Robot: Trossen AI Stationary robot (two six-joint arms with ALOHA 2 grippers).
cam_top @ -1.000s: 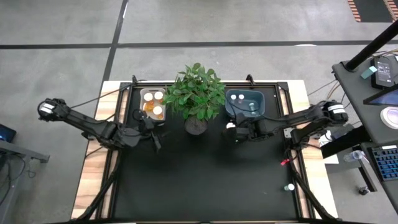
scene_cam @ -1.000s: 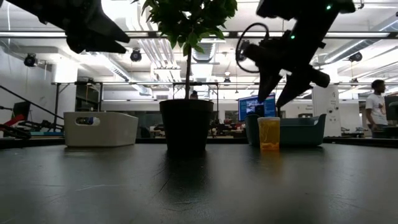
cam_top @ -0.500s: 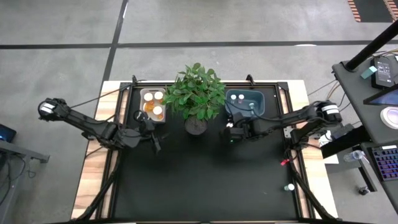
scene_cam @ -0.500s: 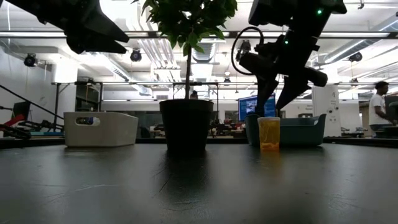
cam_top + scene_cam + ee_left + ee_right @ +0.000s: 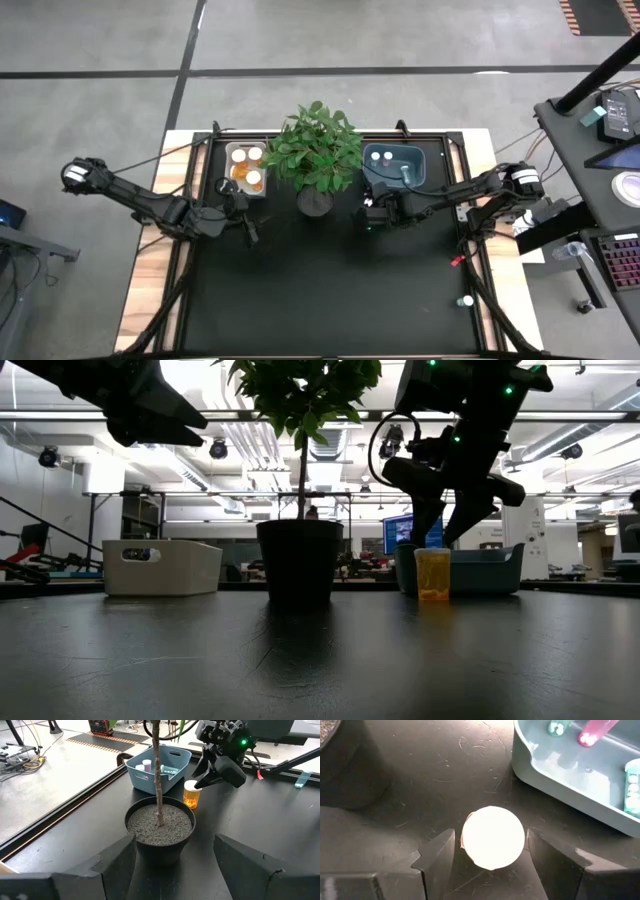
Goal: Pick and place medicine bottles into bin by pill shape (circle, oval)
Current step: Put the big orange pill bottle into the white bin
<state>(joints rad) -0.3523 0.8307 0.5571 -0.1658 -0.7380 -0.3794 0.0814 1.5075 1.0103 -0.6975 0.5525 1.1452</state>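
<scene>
The orange bottle [image 5: 433, 574] stands upright on the black table [image 5: 320, 290], just in front of the blue bin [image 5: 395, 163] and beside the potted plant [image 5: 317, 150]; its long axis runs straight up, so its white cap [image 5: 493, 843] faces the right arm's wrist camera square on. The right gripper [image 5: 450, 535] hangs directly above it, fingers spread and empty; in the right wrist view the cap sits midway between the two dark fingers [image 5: 436, 852], with a gap on either side, so a straight drop should bring the jaws down around the body. The right arm is clearly the nearer one; the left gripper [image 5: 243, 215] waits apart on the far side of the plant, near the white bin [image 5: 246, 166], its fingers open too and holding nothing.

The bottle has a clear amber body under a white cap; the pill shape inside cannot be made out. The blue bin already holds a few small bottles [image 5: 147, 766], one with a pink body; the white bin holds several white-capped amber ones [image 5: 247, 177]. One more small bottle [image 5: 466, 299] stands alone near the table's right front edge, well apart from both grippers.
</scene>
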